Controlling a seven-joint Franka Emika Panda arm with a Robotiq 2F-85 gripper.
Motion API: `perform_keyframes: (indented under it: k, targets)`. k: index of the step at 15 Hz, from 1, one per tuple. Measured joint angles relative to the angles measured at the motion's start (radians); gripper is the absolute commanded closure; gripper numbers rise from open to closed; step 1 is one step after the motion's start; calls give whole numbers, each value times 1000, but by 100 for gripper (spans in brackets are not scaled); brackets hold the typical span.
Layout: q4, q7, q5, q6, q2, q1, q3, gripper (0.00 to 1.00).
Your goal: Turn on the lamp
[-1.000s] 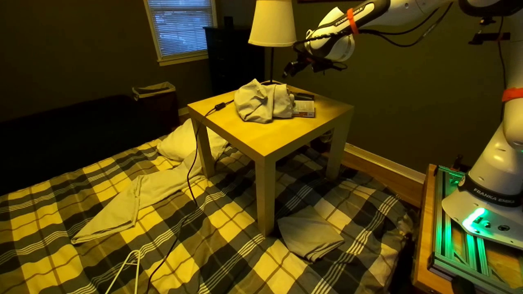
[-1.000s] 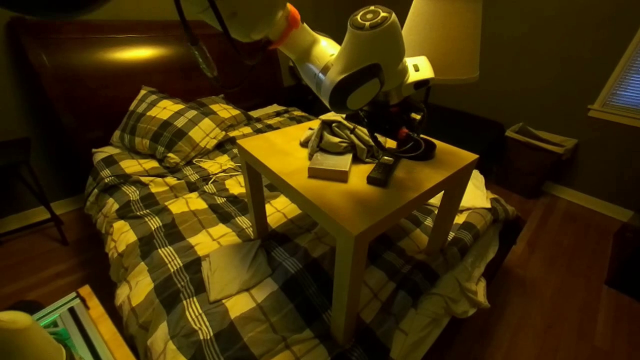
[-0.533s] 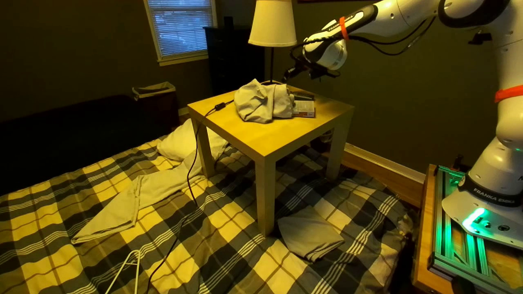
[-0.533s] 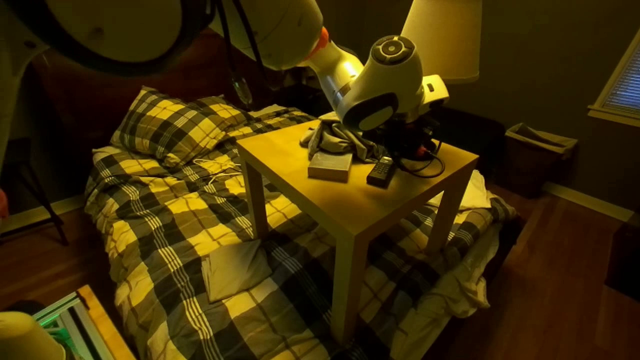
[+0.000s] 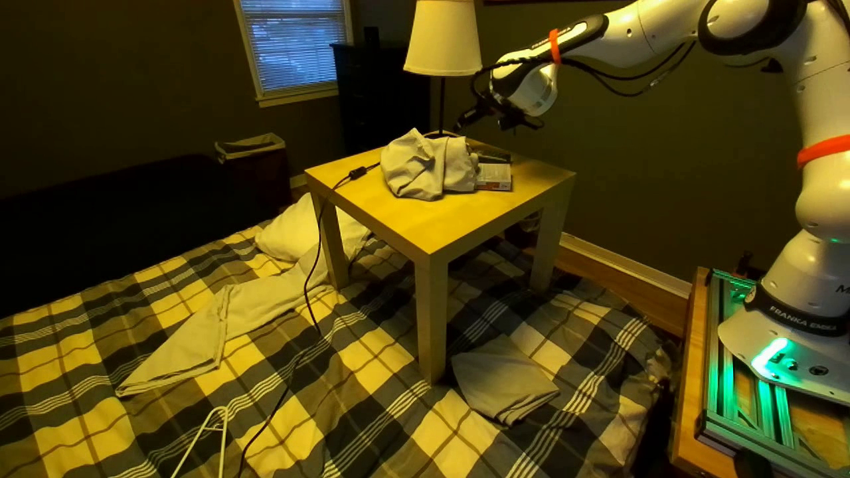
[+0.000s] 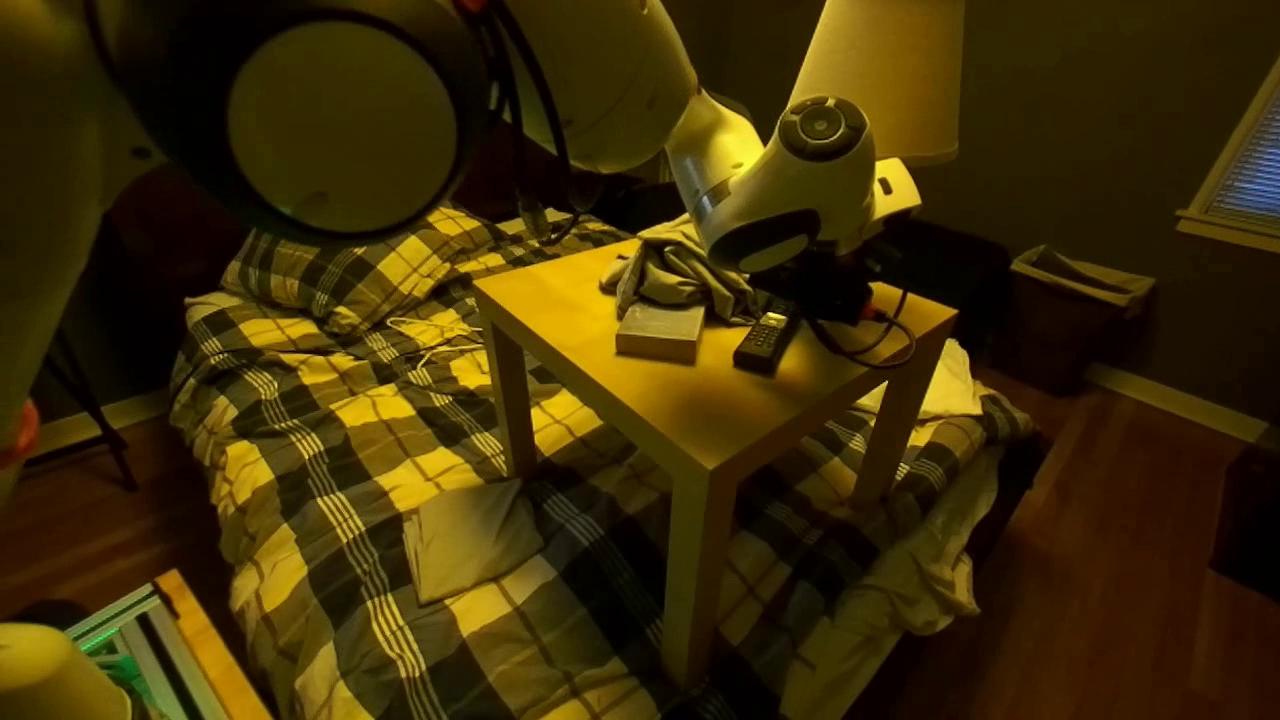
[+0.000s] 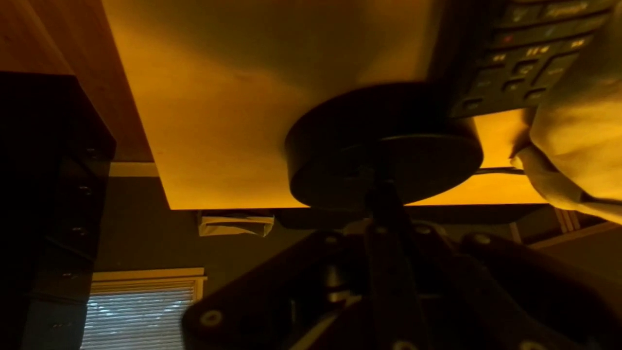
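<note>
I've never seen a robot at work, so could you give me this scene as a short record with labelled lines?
Lamp: pale tapered shade, thin dark stem; no strong glow, so probably off
Gripper: close to the stem, apparently shut; whether it touches, I cannot tell
Table: pale, standing on the plaid bed cover
Also on table: crumpled cloth, flat box, dark remote
Cord with small block: black, hanging over the table's edge
Near a table leg: folded gray cloth
</note>
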Motion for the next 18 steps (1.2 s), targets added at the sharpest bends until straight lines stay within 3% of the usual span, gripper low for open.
perform_keyframes:
  k: [9, 18]
  targets:
    - [76, -64, 0, 21, 91, -43, 72, 100]
    - [106, -88, 0, 28, 122, -51, 93, 100]
